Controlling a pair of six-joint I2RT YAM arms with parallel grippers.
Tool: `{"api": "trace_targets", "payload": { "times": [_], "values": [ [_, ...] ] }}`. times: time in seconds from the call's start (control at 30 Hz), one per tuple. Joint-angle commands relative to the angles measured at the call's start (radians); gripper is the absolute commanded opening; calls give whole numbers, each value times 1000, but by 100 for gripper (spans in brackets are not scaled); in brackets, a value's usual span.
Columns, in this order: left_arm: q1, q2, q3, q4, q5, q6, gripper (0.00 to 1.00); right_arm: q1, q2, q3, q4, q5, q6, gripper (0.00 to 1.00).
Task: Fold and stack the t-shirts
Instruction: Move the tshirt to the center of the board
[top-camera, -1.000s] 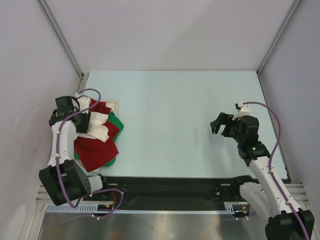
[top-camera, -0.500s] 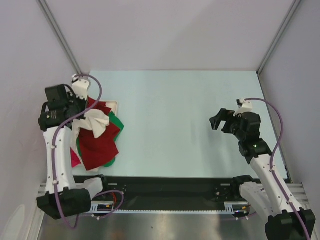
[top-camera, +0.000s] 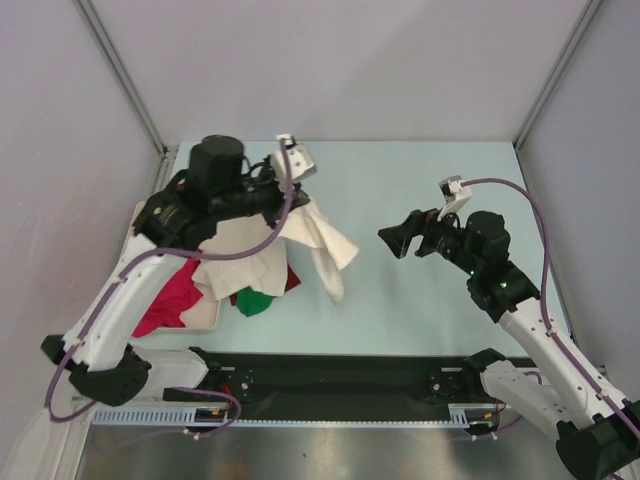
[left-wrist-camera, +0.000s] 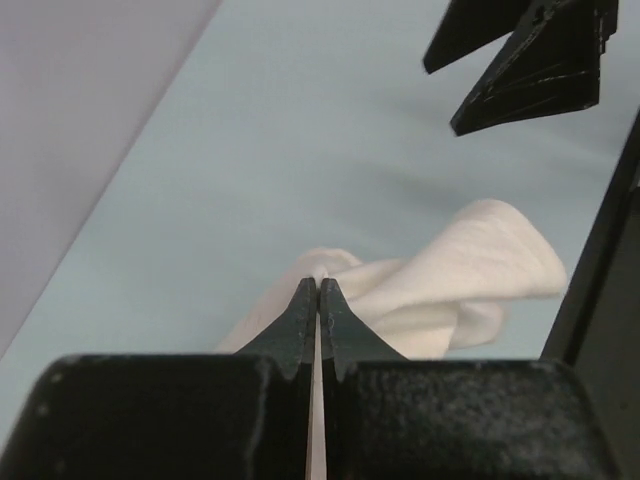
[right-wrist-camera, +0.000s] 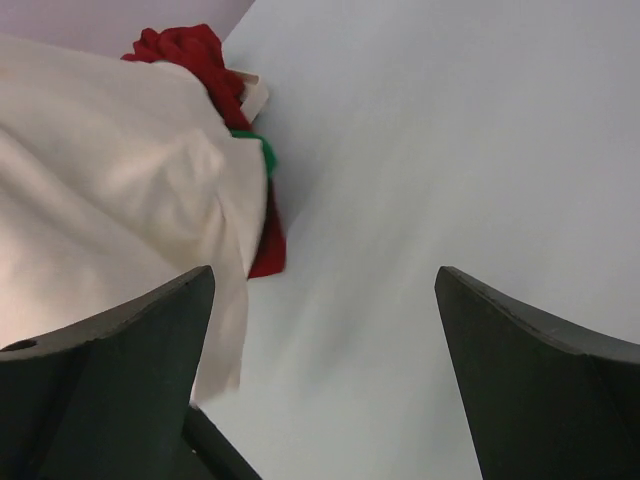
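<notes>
My left gripper (top-camera: 300, 203) is shut on the cream-white t-shirt (top-camera: 322, 240) and holds it up over the table's left-middle, the cloth hanging down to the table. In the left wrist view the shut tips (left-wrist-camera: 317, 287) pinch a fold of the cream shirt (left-wrist-camera: 470, 270). The magenta-pink shirt (top-camera: 165, 300), the green shirt (top-camera: 256, 304) and the dark red shirt (top-camera: 290, 281) lie partly hidden under it. My right gripper (top-camera: 396, 240) is open and empty, just right of the hanging shirt. In the right wrist view (right-wrist-camera: 325, 290) the cream shirt (right-wrist-camera: 110, 180) fills the left.
The flat white tray (top-camera: 203, 318) lies at the left under the pile; its corner (right-wrist-camera: 255, 95) shows in the right wrist view. The right gripper's fingers (left-wrist-camera: 530, 60) show at the top of the left wrist view. Grey walls close in both sides.
My left arm has swung from the pile at the left to the middle, lifting the cream-white shirt off the others. My right gripper has moved left toward it.
</notes>
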Motion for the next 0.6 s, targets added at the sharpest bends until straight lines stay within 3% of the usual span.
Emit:
{"api": "trace_targets", "payload": {
  "times": [0.0, 0.2, 0.27, 0.33, 0.37, 0.4, 0.47, 0.5, 0.57],
  "values": [
    [-30, 117, 27, 94, 80, -51, 0, -2, -24, 35, 20, 17, -10, 100],
    [-30, 370, -18, 160, 149, -63, 0, -2, -9, 13, -108, 115, -31, 96],
    [-28, 407, -19, 154, 166, -57, 29, -1, 2, 6, -137, 140, -22, 93],
    [-16, 430, -15, 134, 190, -31, 78, -1, 20, -16, -137, 137, -5, 89],
    [-5, 427, -16, 117, 204, -26, 93, 1, 26, -24, -123, 134, 1, 86],
    [37, 400, -25, 112, 245, -29, 99, 2, 36, -34, -111, 129, 7, 85],
    [113, 355, -50, 140, 293, -51, 100, 12, 79, -57, -73, 123, 32, 84],
    [209, 308, -80, 153, 299, -86, 100, 28, 103, -62, -56, 123, 39, 84],
    [306, 269, -110, 173, 264, -106, 100, 61, 185, -64, -11, 131, 46, 90]
  ]
}}
